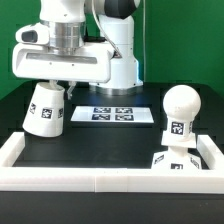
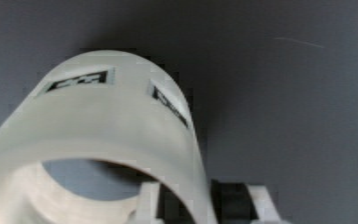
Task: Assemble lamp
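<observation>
The shade (image 1: pixel 46 108), a white truncated cone with square black-and-white tags on its wall, hangs tilted at the exterior view's left, over the left part of the black counter (image 1: pixel 105 135). Its narrow end points up toward the arm (image 1: pixel 75 45) and its wide end down toward the counter's left edge; whether it touches the counter cannot be told. In the wrist view the shade (image 2: pixel 114 130) fills the lower left part of the picture, its open narrow rim nearest the camera and 2 tags visible on its side. The end effector (image 2: pixel 202 198) is clamped on the shade's wall at that rim: 1 finger (image 2: pixel 243 198) shows dark outside the wall, and a paler piece sits against the inner side.

The bulb (image 1: pixel 180 108), a white ball on a short tagged stem, stands upright in the base (image 1: pixel 180 162) near the counter's front right corner, just inside the white rail (image 1: pixel 100 178) that borders the counter. Shade and bulb are well apart.

The marker board (image 1: pixel 112 113) lies flat near the counter's far edge, between the shade and the bulb, showing 4 tags.
</observation>
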Controlling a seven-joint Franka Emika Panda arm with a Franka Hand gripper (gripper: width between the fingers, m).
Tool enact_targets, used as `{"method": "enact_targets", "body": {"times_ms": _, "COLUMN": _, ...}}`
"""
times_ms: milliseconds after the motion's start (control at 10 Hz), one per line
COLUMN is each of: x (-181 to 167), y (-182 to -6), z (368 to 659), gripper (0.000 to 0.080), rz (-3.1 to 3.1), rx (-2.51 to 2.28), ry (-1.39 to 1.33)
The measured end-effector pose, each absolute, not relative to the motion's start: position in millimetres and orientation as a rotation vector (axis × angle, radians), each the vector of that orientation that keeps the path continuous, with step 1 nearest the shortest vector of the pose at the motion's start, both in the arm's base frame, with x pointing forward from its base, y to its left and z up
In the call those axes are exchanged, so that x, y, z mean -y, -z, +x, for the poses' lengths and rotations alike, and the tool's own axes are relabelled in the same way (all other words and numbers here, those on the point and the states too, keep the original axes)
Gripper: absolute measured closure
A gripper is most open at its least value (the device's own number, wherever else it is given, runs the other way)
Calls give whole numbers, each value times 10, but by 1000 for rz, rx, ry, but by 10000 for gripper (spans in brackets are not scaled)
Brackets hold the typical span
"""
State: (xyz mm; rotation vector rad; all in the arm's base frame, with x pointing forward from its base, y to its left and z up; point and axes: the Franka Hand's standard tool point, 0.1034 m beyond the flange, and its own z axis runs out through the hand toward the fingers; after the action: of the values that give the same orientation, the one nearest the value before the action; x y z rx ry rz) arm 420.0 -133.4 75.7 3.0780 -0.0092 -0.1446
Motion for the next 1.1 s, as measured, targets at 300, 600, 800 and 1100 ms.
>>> {"method": "enact_targets", "body": {"times_ms": 300, "x": 1052, "y": -862, "z": 4314, "gripper": 755, "rz": 3095, "rx": 27, "ry": 161}}
{"method": "enact_targets", "body": {"times_ms": 600, "x": 636, "y": -1222, "z": 4635, "gripper": 755, "rz": 3135, "rx": 65, "ry": 163}}
{"method": "enact_targets", "body": {"times_ms": 800, "x": 456, "y": -1468, "z": 4912, "gripper": 755, "rz": 3153, "rx": 96, "ry": 137}}
{"method": "enact_targets", "body": {"times_ms": 1100, "x": 359, "y": -1774, "z": 5224, "gripper": 755, "rz": 3181, "rx": 174, "ry": 130}}
